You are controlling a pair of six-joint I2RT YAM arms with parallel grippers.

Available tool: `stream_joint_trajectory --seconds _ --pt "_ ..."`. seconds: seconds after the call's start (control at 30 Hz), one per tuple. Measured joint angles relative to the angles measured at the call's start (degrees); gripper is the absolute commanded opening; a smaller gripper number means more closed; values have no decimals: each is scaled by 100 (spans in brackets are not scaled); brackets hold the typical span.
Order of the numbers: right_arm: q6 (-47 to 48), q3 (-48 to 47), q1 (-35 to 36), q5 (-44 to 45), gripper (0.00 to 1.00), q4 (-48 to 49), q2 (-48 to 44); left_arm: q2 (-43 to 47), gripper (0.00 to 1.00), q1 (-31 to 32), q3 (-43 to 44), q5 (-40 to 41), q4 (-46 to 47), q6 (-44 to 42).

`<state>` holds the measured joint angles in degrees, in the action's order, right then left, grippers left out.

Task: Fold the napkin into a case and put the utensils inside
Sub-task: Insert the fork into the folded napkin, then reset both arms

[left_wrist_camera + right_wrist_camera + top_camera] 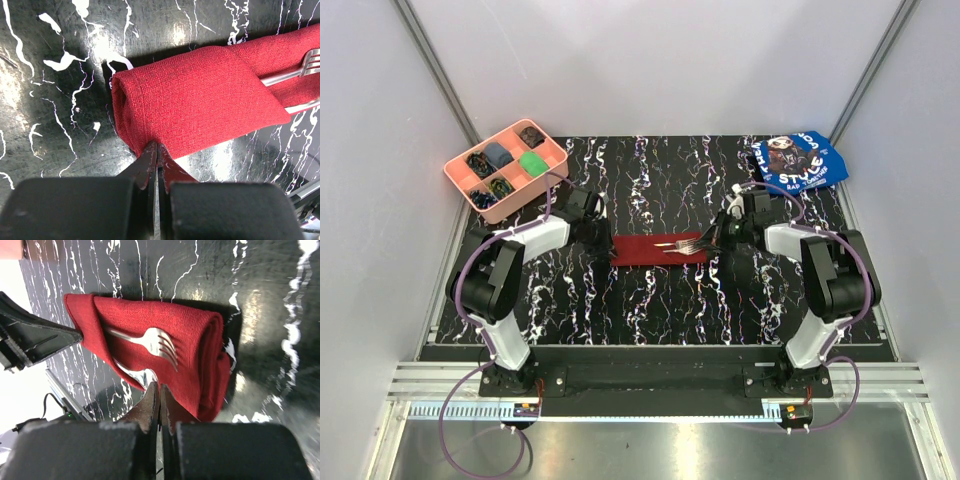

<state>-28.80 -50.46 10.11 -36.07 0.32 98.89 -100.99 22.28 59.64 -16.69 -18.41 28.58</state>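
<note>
The dark red napkin (655,250) lies in the middle of the table, folded into a narrow case (200,100) with a diagonal flap. The utensils (685,244) are tucked under that flap. A fork (150,340) has its tines showing, and the head of a second fork (140,375) peeks out beside it. My left gripper (156,146) is shut, its tips against the near edge of the case's left end. My right gripper (159,386) is shut at the right end, its tips next to the second fork's head. I see no cloth between either pair of jaws.
A pink compartment tray (470,175) with small items stands at the back left. A blue printed cloth (800,160) lies at the back right. White walls close in both sides of the black marbled table (650,310).
</note>
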Motion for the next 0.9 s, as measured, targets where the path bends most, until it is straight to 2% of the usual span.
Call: stream_joint_trajectory --seconds 0.17,0.3,0.43,0.53,0.57,0.67,0.7,0.73,0.77,0.8,0.9 --pt "-352 -11 208 11 1 374 323 0 0 0 -4 -11 9 0" --pt "-586 -44 369 70 6 629 487 0 0 0 -11 -20 11 2" --pt "-699 -90 476 116 15 723 568 0 0 0 -11 -22 9 0" --pt "-734 -90 514 162 28 710 570 0 0 0 -11 -22 9 0" --pt "-741 -90 522 186 40 691 570 0 1 0 -11 -22 7 0" --pt "-697 -96 531 289 60 503 520 28 10 0 -11 -20 -17 -2" --pt "-664 -103 533 363 70 365 457 61 18 0 -11 -11 -52 -22" --pt "-629 -109 540 422 77 223 372 131 22 0 -11 2 -120 -37" --pt "-560 -125 540 529 100 -9 219 238 28 0 -11 22 -195 -59" --pt "-481 -166 549 645 100 -254 33 380 35 0 -13 50 -271 -85" --pt "-157 -398 555 1102 100 -1040 -664 1056 44 31 -17 116 -385 -184"
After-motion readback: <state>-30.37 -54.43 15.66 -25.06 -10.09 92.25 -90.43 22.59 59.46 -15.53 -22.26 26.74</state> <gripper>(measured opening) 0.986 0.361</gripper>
